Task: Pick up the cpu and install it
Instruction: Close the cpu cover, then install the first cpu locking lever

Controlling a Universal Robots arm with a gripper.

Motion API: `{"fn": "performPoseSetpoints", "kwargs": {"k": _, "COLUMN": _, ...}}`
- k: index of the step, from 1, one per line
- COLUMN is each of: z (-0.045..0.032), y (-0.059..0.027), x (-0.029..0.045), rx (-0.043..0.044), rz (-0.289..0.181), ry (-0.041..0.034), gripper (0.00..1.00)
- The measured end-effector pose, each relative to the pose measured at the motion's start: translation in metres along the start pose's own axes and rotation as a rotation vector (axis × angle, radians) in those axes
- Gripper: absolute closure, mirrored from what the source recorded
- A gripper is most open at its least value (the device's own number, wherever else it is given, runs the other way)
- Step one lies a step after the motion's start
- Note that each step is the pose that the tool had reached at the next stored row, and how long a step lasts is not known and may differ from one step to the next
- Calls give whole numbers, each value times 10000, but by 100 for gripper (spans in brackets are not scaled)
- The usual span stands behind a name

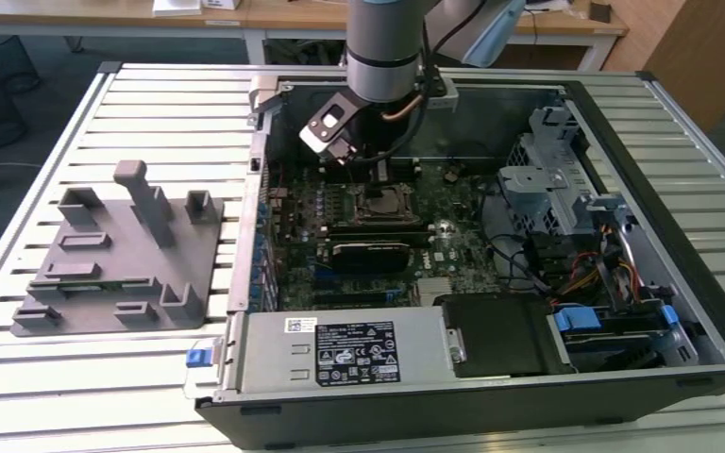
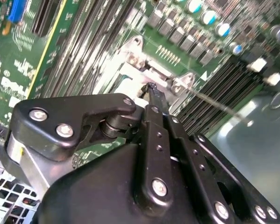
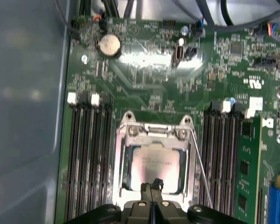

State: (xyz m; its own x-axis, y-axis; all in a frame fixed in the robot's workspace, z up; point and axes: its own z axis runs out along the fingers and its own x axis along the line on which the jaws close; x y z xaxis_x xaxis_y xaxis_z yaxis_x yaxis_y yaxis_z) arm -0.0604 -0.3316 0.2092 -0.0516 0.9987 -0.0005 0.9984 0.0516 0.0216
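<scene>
The cpu (image 3: 156, 164), a pale silvery square chip, lies flat inside the metal-framed socket (image 3: 122, 158) on the green motherboard (image 3: 154, 88). My gripper (image 3: 152, 185) hangs just above the chip's near edge, its two black fingers pressed together and shut, with nothing visible between them. In the second wrist view the gripper (image 2: 151, 88) has its fingertips over the socket's metal bracket (image 2: 135, 55). In the exterior view the gripper (image 1: 344, 156) is inside the open computer case, just above and behind the socket (image 1: 381, 203).
Memory slots (image 3: 88, 154) flank the socket on both sides, and a thin metal lever (image 3: 200, 172) runs along one side. A grey plastic fixture tray (image 1: 124, 255) sits on the slatted table at the exterior view's left. Drive cages and cables (image 1: 564, 208) crowd the case at the exterior view's right.
</scene>
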Motion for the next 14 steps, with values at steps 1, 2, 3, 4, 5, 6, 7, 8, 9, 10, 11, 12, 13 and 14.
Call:
{"fn": "performPoseSetpoints", "kwargs": {"k": 1, "z": 0, "y": 24, "x": -2, "rx": 8, "rz": -1, "ry": 1, "gripper": 89}}
{"fn": "performPoseSetpoints", "kwargs": {"k": 2, "z": 1, "y": 53, "x": -3, "rx": 14, "rz": -1, "ry": 2, "gripper": 89}}
{"fn": "performPoseSetpoints", "kwargs": {"k": 3, "z": 2, "y": 80, "x": -4, "rx": 20, "rz": 1, "ry": 2, "gripper": 89}}
{"fn": "performPoseSetpoints", "kwargs": {"k": 4, "z": 2, "y": 96, "x": -5, "rx": 24, "rz": -1, "ry": 1, "gripper": 89}}
{"fn": "performPoseSetpoints", "kwargs": {"k": 5, "z": 2, "y": 107, "x": -6, "rx": 28, "rz": -1, "ry": 1, "gripper": 89}}
{"fn": "performPoseSetpoints", "kwargs": {"k": 6, "z": 3, "y": 120, "x": -7, "rx": 35, "rz": -1, "ry": 3, "gripper": 89}}
{"fn": "performPoseSetpoints", "kwargs": {"k": 7, "z": 3, "y": 122, "x": -7, "rx": 36, "rz": -1, "ry": 3, "gripper": 89}}
{"fn": "performPoseSetpoints", "kwargs": {"k": 8, "z": 0, "y": 122, "x": -7, "rx": 38, "rz": -1, "ry": 0, "gripper": 89}}
{"fn": "performPoseSetpoints", "kwargs": {"k": 9, "z": -5, "y": 122, "x": -7, "rx": 38, "rz": 0, "ry": 1, "gripper": 89}}
{"fn": "performPoseSetpoints", "kwargs": {"k": 10, "z": -10, "y": 123, "x": -7, "rx": 37, "rz": 0, "ry": 2, "gripper": 89}}
{"fn": "performPoseSetpoints", "kwargs": {"k": 11, "z": -15, "y": 123, "x": -7, "rx": 37, "rz": 0, "ry": 2, "gripper": 89}}
{"fn": "performPoseSetpoints", "kwargs": {"k": 12, "z": -21, "y": 123, "x": -7, "rx": 37, "rz": 0, "ry": 2, "gripper": 89}}
{"fn": "performPoseSetpoints", "kwargs": {"k": 13, "z": -26, "y": 123, "x": -7, "rx": 37, "rz": 1, "ry": 2, "gripper": 89}}
{"fn": "performPoseSetpoints", "kwargs": {"k": 14, "z": -33, "y": 123, "x": -7, "rx": 36, "rz": 0, "ry": 3, "gripper": 89}}
